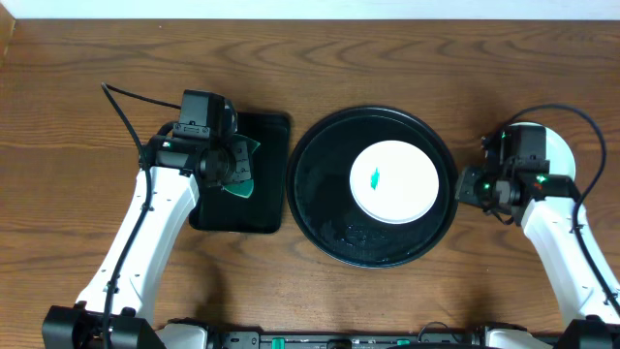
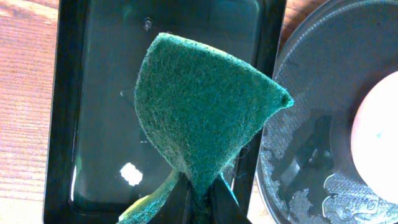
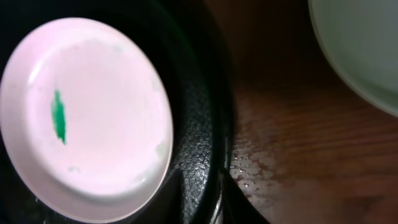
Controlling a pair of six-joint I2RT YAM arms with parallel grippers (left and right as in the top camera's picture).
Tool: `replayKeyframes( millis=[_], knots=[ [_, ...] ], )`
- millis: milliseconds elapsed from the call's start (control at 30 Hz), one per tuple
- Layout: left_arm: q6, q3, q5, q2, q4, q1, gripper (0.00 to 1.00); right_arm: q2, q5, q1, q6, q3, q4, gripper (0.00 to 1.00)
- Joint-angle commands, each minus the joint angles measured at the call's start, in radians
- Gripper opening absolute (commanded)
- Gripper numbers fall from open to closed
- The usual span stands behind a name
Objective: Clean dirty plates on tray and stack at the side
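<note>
Clamping a green scouring sponge point(image 2: 205, 112) by its lower end, the left claw point(image 2: 199, 193) hangs above the rectangular black tray point(image 2: 62, 124), left of the work. One dirty plate point(image 1: 392, 181), marked with a green smear point(image 3: 58, 116), lies in the right half of the round black tray point(image 1: 320, 213) in the middle of the table point(image 1: 291, 291). The right claw point(image 3: 202, 199) hovers above that tray's right rim. The jaws do not yet press the rim, though dark fingers merge with the dark tray.

If the right claw bites unevenly, the tray may tip or skid, all the more because water beads point(image 3: 249, 168) lie on the wood just beside the rim. The plate rests loose, so a jolt could slide it. The sponge is held by a narrow pinch and fans out floppy, so it may fold or slip when pressed down.

A pale plate point(image 1: 557, 150) at the side lies partly under the right arm, and whether it is one or a stack is not clear.
</note>
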Motion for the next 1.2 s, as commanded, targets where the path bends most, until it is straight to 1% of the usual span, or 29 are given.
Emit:
replayKeyframes(
  millis=[0,33,67,100,133,200,300,400,600,667,833,1000,1033,1167],
  knots=[
    [-0.009,-0.007,-0.009,-0.007,-0.001,-0.002,0.08,0.001,0.002,0.01,-0.013,-0.035,0.019,0.99],
    [-0.009,-0.008,-0.009,-0.007,0.0,-0.002,0.08,0.001,0.0,0.01,-0.013,-0.035,0.022,0.97],
    [-0.009,-0.009,-0.009,-0.007,0.0,-0.002,0.08,0.0,-0.003,0.01,-0.013,-0.035,0.031,0.87],
    [-0.009,-0.01,-0.01,-0.007,0.0,-0.002,0.08,0.001,-0.006,0.01,-0.013,-0.035,0.039,0.69],
    [-0.009,-0.01,-0.01,-0.006,0.0,-0.002,0.08,0.003,-0.005,0.01,-0.005,-0.035,0.048,0.57],
    [-0.009,-0.01,-0.01,-0.006,0.0,-0.002,0.08,0.008,-0.005,0.01,-0.006,-0.039,0.066,0.44],
    [-0.009,-0.01,-0.01,-0.002,0.005,-0.002,0.08,0.026,-0.005,0.023,-0.006,-0.079,0.145,0.49],
    [-0.009,-0.01,-0.01,0.004,0.007,-0.002,0.08,0.034,-0.006,0.039,-0.002,-0.114,0.202,0.49],
    [-0.009,-0.01,-0.01,0.028,0.007,-0.002,0.08,0.052,-0.005,0.061,-0.003,-0.129,0.248,0.47],
    [-0.009,-0.01,-0.01,0.039,0.007,-0.002,0.08,0.062,-0.005,0.066,-0.003,-0.132,0.265,0.46],
    [-0.009,-0.01,-0.01,0.06,0.014,-0.002,0.08,0.115,-0.005,0.068,-0.002,-0.132,0.298,0.38],
    [-0.009,-0.01,-0.01,0.06,0.026,-0.002,0.08,0.169,-0.009,0.073,0.024,-0.132,0.321,0.36],
    [-0.009,-0.01,-0.01,0.06,0.026,-0.002,0.08,0.173,-0.031,0.073,0.024,-0.132,0.324,0.34],
    [-0.009,-0.01,-0.01,0.06,0.026,-0.002,0.08,0.173,-0.105,0.073,0.024,-0.132,0.335,0.34]
  ],
)
